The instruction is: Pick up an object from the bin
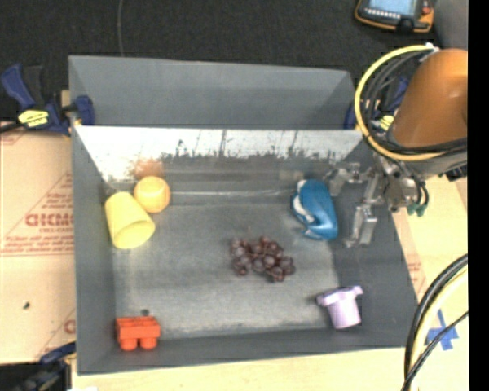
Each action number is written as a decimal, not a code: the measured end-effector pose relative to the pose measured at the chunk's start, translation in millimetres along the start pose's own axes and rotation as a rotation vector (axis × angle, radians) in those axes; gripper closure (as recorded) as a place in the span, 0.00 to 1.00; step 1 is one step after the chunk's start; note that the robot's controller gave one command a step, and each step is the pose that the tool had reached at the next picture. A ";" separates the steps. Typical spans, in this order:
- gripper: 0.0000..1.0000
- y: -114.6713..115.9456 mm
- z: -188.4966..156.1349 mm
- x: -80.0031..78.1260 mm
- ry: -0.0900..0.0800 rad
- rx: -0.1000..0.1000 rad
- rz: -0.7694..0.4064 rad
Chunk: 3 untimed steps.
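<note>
Camera view: gripper [360, 208] low at 3 o'clock of grey metal bin [212, 96], near right wall. Released or clenched: cannot tell, metal parts overlap. Glossy blue rounded thing [316, 210] just beside gripper at its 9 o'clock, contact unclear. Dark knobbly grape bunch [262, 258] near centre. Lilac plastic cup [342, 308] at 5 o'clock.

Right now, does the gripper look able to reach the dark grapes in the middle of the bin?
Probably yes. The grapes lie alone and uncovered. The blue toy sits close beside the gripper, toward the grapes, so the approach should come from above.
</note>
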<state>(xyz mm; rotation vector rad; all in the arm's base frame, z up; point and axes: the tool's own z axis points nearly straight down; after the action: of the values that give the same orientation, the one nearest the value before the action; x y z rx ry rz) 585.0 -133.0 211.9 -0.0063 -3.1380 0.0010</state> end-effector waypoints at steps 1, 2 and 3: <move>0.00 0.9 -5.2 -1.5 -0.008 0.001 -0.006; 0.00 94.4 115.4 8.8 -0.010 0.003 -0.262; 0.00 93.1 69.3 -0.9 -0.024 0.006 -0.141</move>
<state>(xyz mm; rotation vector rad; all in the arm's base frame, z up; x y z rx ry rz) 586.0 -40.0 142.5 0.2159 -3.1541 0.0104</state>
